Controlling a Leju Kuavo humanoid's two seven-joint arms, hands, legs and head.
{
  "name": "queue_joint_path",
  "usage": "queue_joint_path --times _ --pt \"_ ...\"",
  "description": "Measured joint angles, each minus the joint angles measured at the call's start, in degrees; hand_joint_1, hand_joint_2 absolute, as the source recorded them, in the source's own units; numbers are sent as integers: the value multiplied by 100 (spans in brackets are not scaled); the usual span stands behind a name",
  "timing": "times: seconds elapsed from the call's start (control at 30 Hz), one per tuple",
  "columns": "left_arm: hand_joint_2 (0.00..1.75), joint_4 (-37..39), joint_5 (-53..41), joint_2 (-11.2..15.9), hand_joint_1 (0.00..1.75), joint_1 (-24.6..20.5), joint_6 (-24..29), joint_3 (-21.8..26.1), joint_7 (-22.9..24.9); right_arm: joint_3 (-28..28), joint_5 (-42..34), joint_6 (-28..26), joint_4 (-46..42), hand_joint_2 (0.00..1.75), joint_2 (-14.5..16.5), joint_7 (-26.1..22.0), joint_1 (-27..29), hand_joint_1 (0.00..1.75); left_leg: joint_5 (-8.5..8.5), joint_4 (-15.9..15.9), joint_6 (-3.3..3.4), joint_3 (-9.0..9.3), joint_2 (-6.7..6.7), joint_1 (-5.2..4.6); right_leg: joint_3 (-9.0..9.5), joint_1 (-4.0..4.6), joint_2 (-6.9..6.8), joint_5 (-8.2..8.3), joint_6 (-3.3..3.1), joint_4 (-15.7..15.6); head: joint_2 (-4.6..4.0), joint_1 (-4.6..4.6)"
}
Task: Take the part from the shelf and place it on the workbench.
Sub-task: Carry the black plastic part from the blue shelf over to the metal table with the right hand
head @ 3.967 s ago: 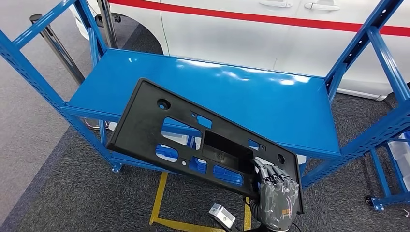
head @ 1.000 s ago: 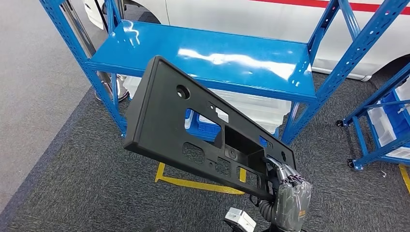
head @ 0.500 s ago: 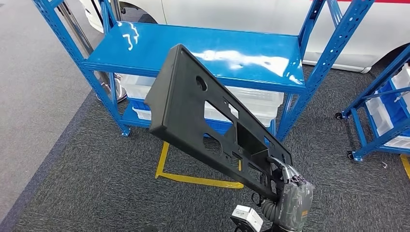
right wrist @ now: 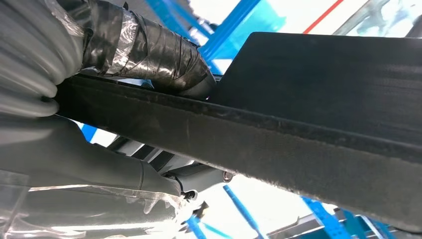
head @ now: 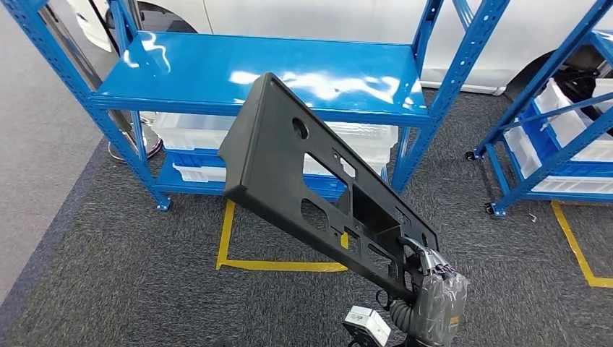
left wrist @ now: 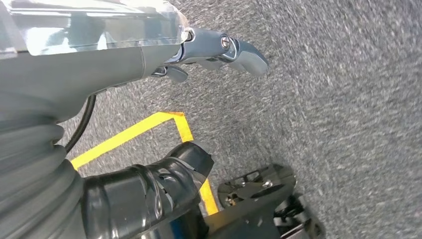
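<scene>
**Carrying the part, one corner in my grasp**

Holding the black part [head: 318,181] by its lower right corner, I have my right hand [head: 431,289] clamped on its edge at the lower right of the frame, thumb on one face and fingers on the other. The panel slants up toward the middle of the frame, clear of the blue shelf [head: 260,72] behind it. My left hand [left wrist: 219,47] hangs over the floor grasping nothing, fingers loosely curled.

I judge the risk to be leverage: so much of the panel reaches away from my grip that a turn could twist it loose, or swing its far corner into a shelf upright.

Grey carpet [head: 108,275] with yellow tape lines [head: 275,264] covers the floor. White bins [head: 181,130] sit under the shelf, and a white car [head: 325,18] stands beyond.
</scene>
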Motion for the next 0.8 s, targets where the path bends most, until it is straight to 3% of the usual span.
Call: queue_joint_path --times 0.03,0.07,0.13,0.2,0.27,0.33,0.43,0.47,0.5,0.53,0.57,0.63,0.7,0.73,0.8 --pt "175 0 0 1 0 3 0 3 0 -10 -2 0 4 175 -1 -2 8 175 -2 3 -2 0 61 -2 62 -5 -20 103 3 -82 0 1" --pt "175 0 0 1 0 2 0 4 -1 -18 -4 0 4 175 -2 -3 14 175 -6 6 -8 8 114 -3 233 -4 -65 287 -6 -381 0 1" --pt "175 0 0 0 0 -1 0 4 -2 -27 -7 0 3 175 -2 -4 13 175 -27 15 -39 30 204 -24 656 36 -310 604 -58 -1185 0 1" --pt "175 0 1 1 0 0 0 5 -2 -33 -9 0 3 175 -2 -7 10 175 -44 29 -92 35 293 -58 829 89 -480 687 -120 -1580 0 -3" --pt "175 0 2 2 0 -4 0 7 -4 -49 -7 0 2 175 -1 -15 22 175 -58 36 -147 37 390 -74 803 94 -395 696 -172 -1610 0 -6" --pt "175 0 2 2 0 -12 4 7 -10 -76 -3 0 -5 175 1 -38 34 175 -193 171 -201 -5 279 -59 796 61 -282 734 -245 -1647 0 -5" --pt "175 0 8 3 0 3 11 10 -21 -138 -20 0 -26 175 11 -93 43 175 -735 1123 -247 -411 -83 -26 782 39 -112 768 -322 -1666 0 -8" --pt "175 0 13 4 0 15 11 11 -21 -168 -33 0 -30 175 14 -111 51 175 -859 1468 -256 -567 -120 -21 777 41 -46 770 -325 -1659 0 -8" --pt "175 0 16 5 0 26 11 13 -21 -202 -49 0 -31 175 14 -131 61 175 -876 1656 -262 -656 -131 -18 774 40 23 770 -326 -1646 0 -8" --pt "175 0 20 8 0 31 11 14 -21 -241 -65 0 -39 175 17 -158 76 175 -779 1634 -265 -653 -136 -13 770 37 97 767 -323 -1627 0 -8" --pt "175 0 20 9 0 32 11 15 -22 -285 -83 0 -56 175 27 -194 95 175 -589 1404 -265 -556 -154 -5 768 31 169 760 -314 -1605 0 -9" --pt "175 1 19 12 0 35 10 16 -29 -400 -133 0 -115 175 74 -290 129 175 -209 668 -259 -244 -363 26 746 23 308 738 -276 -1545 0 -8" --pt "175 3 19 13 0 35 10 17 -44 -552 -223 -2 -191 175 143 -402 162 175 -106 242 -239 -70 -600 41 675 16 431 738 -212 -1488 0 -6" --pt "175 4 19 13 0 36 12 18 -50 -635 -277 -3 -230 175 173 -453 187 175 -128 213 -223 -62 -643 33 638 11 487 755 -172 -1480 0 -7" --pt "175 4 20 12 0 33 19 21 -56 -797 -365 -5 -302 175 218 -528 258 175 -99 175 -159 -60 -532 32 596 -8 545 780 -97 -1476 0 -7"
